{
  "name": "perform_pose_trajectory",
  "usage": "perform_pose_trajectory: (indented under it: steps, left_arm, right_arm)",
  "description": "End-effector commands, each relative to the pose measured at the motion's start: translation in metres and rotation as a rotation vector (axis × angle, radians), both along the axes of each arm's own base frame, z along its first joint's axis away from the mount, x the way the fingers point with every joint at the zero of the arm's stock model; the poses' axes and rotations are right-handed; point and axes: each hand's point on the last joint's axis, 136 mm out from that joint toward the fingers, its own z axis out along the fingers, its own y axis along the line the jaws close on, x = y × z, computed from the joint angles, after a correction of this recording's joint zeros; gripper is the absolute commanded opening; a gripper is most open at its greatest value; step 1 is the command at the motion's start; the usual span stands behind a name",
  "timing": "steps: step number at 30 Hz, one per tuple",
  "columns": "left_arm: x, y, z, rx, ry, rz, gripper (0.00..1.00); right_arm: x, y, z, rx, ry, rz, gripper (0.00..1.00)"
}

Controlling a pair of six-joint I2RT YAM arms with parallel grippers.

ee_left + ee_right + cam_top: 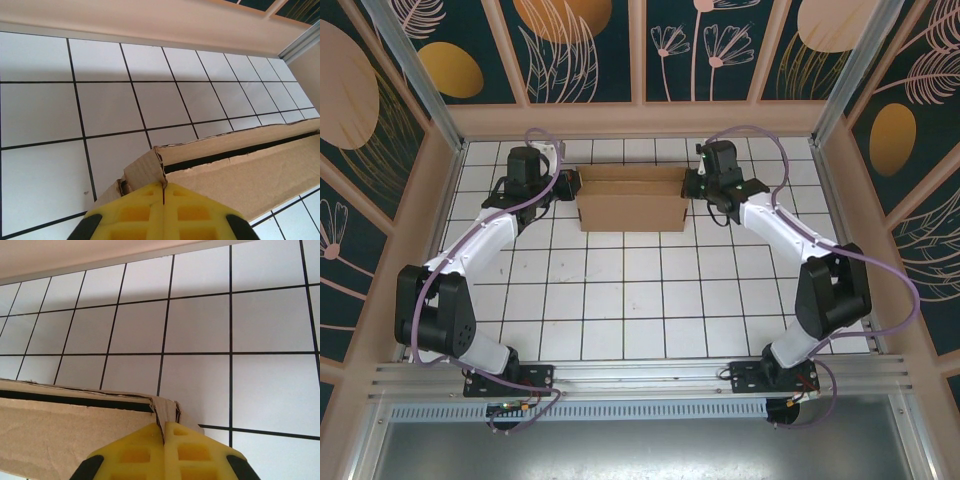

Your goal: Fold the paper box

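Paper box [630, 205] sits right between my two claws! My left claw [163, 186] is pinched tight on the cardboard at its left end, my right claw [164, 425] pinched tight on the corner at its right end. Its long axis runs left to right across the far part of the tiled worktop [620, 300], open top facing up, front wall toward my bases.

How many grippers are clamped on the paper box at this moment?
2. The left gripper is shut on a cardboard corner at the left end of the paper box. The right gripper is shut on a corner at its right end.
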Motion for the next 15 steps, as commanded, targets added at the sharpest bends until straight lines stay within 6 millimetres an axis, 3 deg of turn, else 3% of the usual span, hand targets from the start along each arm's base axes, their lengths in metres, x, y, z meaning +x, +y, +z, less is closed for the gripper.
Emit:
perform_pose_trajectory:
  steps: [1,15]
  left_arm:
    - [-0.009,-0.007,0.013,0.007,-0.022,-0.035,0.0]
    - [-0.008,0.009,0.001,0.109,-0.031,0.015,0.0]
  right_arm:
    - [-0.019,-0.001,-0.025,-0.056,0.057,0.029,0.0]
    - [-0.02,-0.003,-0.026,-0.064,0.045,0.028,0.0]
